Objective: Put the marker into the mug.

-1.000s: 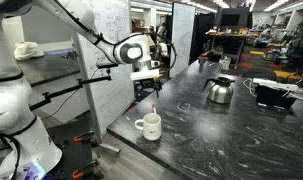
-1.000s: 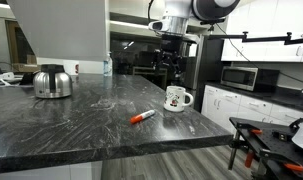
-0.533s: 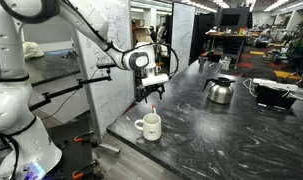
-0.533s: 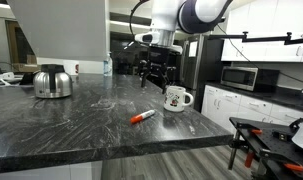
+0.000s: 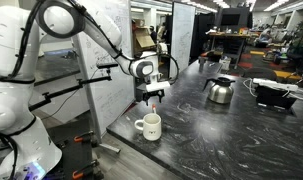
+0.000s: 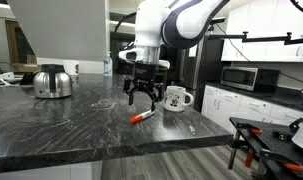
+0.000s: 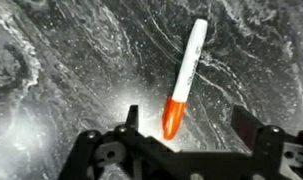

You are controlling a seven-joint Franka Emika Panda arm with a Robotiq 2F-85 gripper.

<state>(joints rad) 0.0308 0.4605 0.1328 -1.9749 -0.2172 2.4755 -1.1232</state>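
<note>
The marker [image 7: 184, 78], white-bodied with a red-orange cap, lies flat on the dark marbled counter [image 6: 61, 125]. It also shows in an exterior view [image 6: 142, 117]. My gripper [image 7: 185, 122] is open and hangs just above it, the red cap between the fingers, nothing held. In an exterior view the gripper [image 6: 140, 98] hovers over the marker. The white mug [image 6: 177, 98] stands upright beside it, near the counter's edge, and shows in the other exterior view too [image 5: 148, 126], below the gripper [image 5: 153, 98].
A shiny steel kettle [image 6: 52, 82] stands further along the counter, also in an exterior view [image 5: 220, 89]. A black appliance [image 5: 274, 95] sits at the counter's far end. The counter edge [image 6: 181, 143] runs close to mug and marker.
The arm has swung away from above the mug and come down over the marker, gripper still open. Marker and mug have not moved.
</note>
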